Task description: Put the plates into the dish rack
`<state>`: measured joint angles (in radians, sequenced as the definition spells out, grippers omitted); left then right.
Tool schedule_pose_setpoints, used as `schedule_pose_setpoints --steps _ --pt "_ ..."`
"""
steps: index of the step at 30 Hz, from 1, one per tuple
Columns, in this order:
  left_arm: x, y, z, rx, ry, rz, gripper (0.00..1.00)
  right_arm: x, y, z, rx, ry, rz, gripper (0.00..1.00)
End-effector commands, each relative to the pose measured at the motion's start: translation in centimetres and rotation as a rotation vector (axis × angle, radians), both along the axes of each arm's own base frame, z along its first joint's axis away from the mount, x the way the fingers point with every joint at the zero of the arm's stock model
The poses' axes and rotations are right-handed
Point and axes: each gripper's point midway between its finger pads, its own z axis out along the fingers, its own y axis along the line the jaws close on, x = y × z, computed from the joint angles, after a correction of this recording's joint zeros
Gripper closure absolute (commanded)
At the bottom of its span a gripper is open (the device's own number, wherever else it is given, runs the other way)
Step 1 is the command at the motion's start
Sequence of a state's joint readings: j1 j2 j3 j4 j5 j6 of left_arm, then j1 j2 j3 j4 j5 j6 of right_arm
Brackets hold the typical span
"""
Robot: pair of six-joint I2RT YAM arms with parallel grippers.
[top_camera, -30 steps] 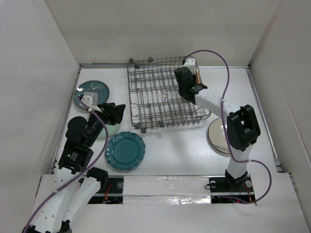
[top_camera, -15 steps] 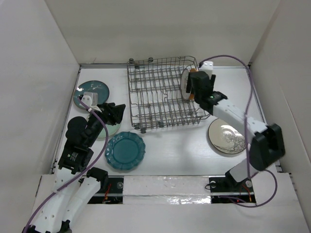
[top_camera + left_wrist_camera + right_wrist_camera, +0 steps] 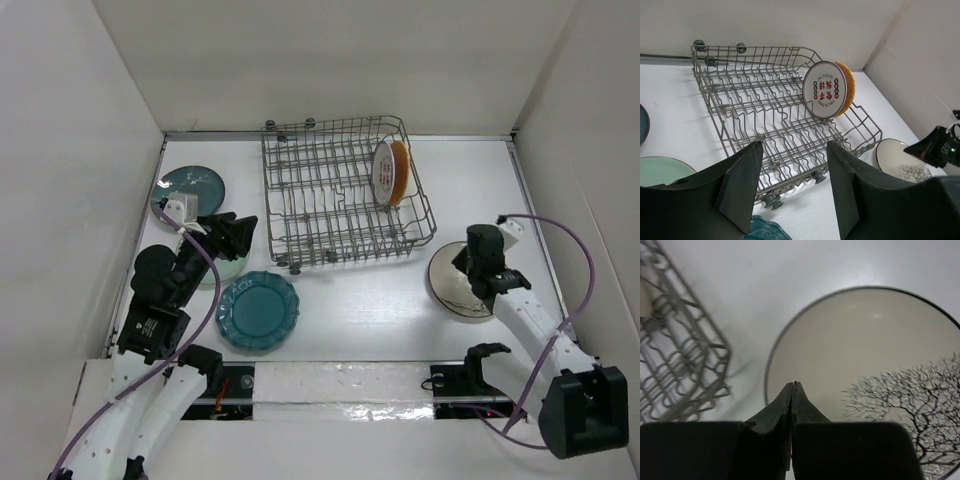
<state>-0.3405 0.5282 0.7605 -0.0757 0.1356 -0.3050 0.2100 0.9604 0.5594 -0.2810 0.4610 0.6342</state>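
The grey wire dish rack (image 3: 330, 200) stands at the table's back middle and also shows in the left wrist view (image 3: 770, 105). Two plates stand upright at its right end: the white plate with red pattern (image 3: 824, 90) and the orange-brown plate (image 3: 400, 170) behind it. The cream branch-pattern plate (image 3: 875, 370) lies flat at the right, under my right gripper (image 3: 793, 384), which is shut and empty. My left gripper (image 3: 792, 150) is open and empty above the pale mint plate (image 3: 660, 170). The scalloped teal plate (image 3: 258, 310) and dark teal speckled plate (image 3: 188, 190) lie flat at the left.
White walls enclose the table on the left, back and right. The rack's rows left of the two standing plates hold nothing. Purple cables loop from both arms.
My right arm has left the rack's right end, where the two plates now stand, and swung down to the cream plate. The left arm has not moved.
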Motion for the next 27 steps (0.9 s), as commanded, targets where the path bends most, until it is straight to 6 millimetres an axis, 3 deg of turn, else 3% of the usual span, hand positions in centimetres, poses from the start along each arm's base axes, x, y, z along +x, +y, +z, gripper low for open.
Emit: schedule_pose_setpoints --steps 1,5,7,8,9,10,12,14,15,17,18,21,22,26,27 --pt "-0.4 -0.4 1.0 -0.022 -0.045 -0.026 0.49 0.4 -1.1 -0.9 0.176 -0.045 -0.039 0.97" --pt "-0.5 -0.4 1.3 -0.027 -0.055 -0.026 0.49 1.9 -3.4 -3.2 0.222 -0.01 -0.07 0.96" --pt "-0.5 -0.4 1.2 -0.026 -0.052 -0.027 0.49 3.3 -3.2 -3.4 0.263 -0.003 -0.037 0.96" --pt "-0.4 -0.4 1.1 -0.024 -0.047 -0.027 0.49 3.9 -3.4 -4.8 0.279 0.033 -0.048 0.96" --pt "-0.4 -0.4 1.1 -0.025 -0.049 -0.027 0.49 5.5 -3.2 -3.9 0.31 -0.015 -0.026 0.96" --pt "-0.4 -0.4 1.1 -0.024 -0.047 -0.026 0.49 6.1 -2.6 -4.3 0.343 -0.01 -0.006 0.96" --pt "-0.3 -0.3 0.9 -0.021 -0.042 -0.02 0.49 6.9 -2.1 -5.9 0.39 0.018 -0.012 0.96" --pt "-0.1 -0.3 0.8 -0.018 -0.037 -0.017 0.49 8.8 -2.5 -5.2 0.414 -0.035 -0.04 0.96" --pt "-0.1 -0.3 0.8 -0.017 -0.034 -0.015 0.49 9.1 -2.7 -6.0 0.419 -0.023 -0.065 0.96" --pt "0.1 -0.3 0.6 -0.015 -0.028 -0.013 0.49 11.0 -3.7 -5.0 0.417 -0.073 -0.097 0.96" --pt "0.1 -0.3 0.6 -0.014 -0.029 -0.01 0.49 11.5 -4.5 -5.8 0.399 -0.064 -0.133 0.96" --pt "0.2 -0.2 0.5 -0.01 -0.024 -0.004 0.49 13.5 -7.3 -5.2 0.394 -0.12 -0.212 0.96" --pt "0.2 -0.2 0.5 -0.011 -0.025 -0.003 0.49 14.0 -7.0 -5.8 0.424 -0.116 -0.208 0.96" --pt "0.5 -0.1 0.2 -0.006 -0.016 0.008 0.49 16.1 -7.8 -3.7 0.422 -0.211 -0.198 0.96" --pt "0.5 -0.1 0.3 -0.005 -0.018 0.005 0.49 17.3 -7.9 -2.2 0.415 -0.248 -0.18 0.96"
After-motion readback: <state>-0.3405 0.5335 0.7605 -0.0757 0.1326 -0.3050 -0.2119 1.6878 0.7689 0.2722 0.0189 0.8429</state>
